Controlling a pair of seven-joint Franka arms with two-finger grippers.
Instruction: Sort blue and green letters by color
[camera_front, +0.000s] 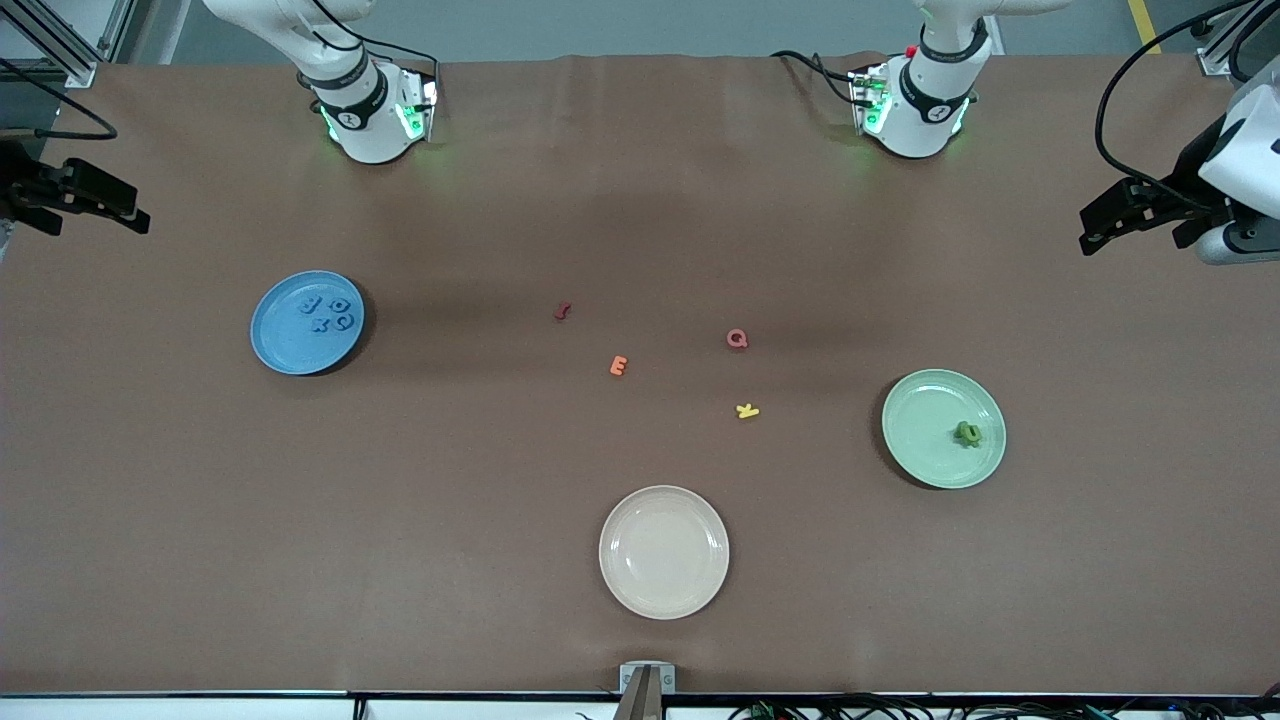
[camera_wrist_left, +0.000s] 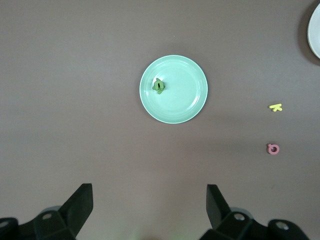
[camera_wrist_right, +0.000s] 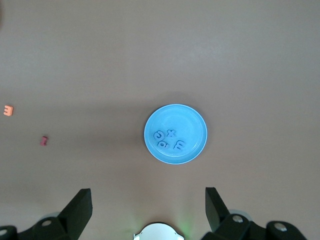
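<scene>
A: where do the letters sit vs the claws?

B: blue letters (camera_wrist_right: 169, 139) lie on the blue plate (camera_wrist_right: 192, 117), well below the released right claw (camera_wrist_right: 148, 207). Green letters (camera_wrist_left: 159, 86) (piled up) sit on the green plate (camera_wrist_left: 187, 82) under the released left claw (camera_wrist_left: 150, 207). Both arms hang high above the tabletop (camera_front: 500, 500).

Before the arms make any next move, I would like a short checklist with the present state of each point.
1. Blue letters on the blue plate: ok, four there.
2. Green letters on the green plate: cannot tell; one small pile, number unclear.
3. Blue or green letters loose on the table: ok, none seen.
4. Left end effector open and holding nothing: ok.
5. Right end effector open and holding nothing: ok.
</scene>
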